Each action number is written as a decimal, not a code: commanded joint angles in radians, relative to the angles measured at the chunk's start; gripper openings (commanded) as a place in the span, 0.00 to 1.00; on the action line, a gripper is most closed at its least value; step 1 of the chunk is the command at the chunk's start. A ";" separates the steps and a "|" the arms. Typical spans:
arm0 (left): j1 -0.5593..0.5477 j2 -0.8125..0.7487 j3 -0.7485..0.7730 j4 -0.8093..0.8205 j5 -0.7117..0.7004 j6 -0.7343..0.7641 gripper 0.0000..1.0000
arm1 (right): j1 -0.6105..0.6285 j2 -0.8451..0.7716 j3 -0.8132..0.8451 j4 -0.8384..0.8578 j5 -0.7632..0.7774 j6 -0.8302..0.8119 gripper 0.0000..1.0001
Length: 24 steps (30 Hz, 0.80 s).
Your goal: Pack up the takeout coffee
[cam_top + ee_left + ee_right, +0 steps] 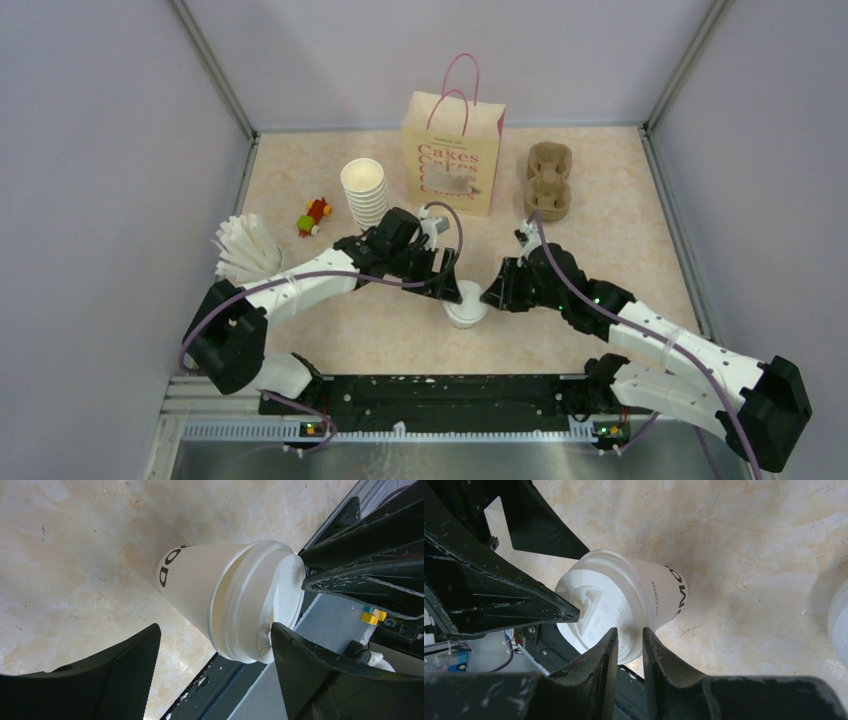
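Surface (620, 250): mottled beige, walled in | takeout coffee (466, 308): upright at near middle, between both hands | left hand (215, 627): wide open astride it, holding nothing | right hand (630, 635): almost closed at the lid (594, 605) rim, grip unclear to us | handling: we judge it light, crushable; hold the wall below the lid, gently.

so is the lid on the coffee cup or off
On: the white lid caps the rim of the takeout coffee in both wrist views; fully snapped or not, cannot tell.
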 commanded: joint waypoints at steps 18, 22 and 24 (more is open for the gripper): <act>-0.025 0.006 0.049 0.001 -0.092 0.059 0.83 | -0.009 0.006 0.012 0.057 -0.003 -0.001 0.24; -0.024 0.022 0.066 -0.011 -0.106 0.057 0.85 | -0.009 0.005 0.017 0.049 -0.001 -0.002 0.24; -0.024 0.019 0.068 -0.009 -0.106 0.057 0.86 | -0.009 0.003 0.024 0.042 0.000 -0.001 0.28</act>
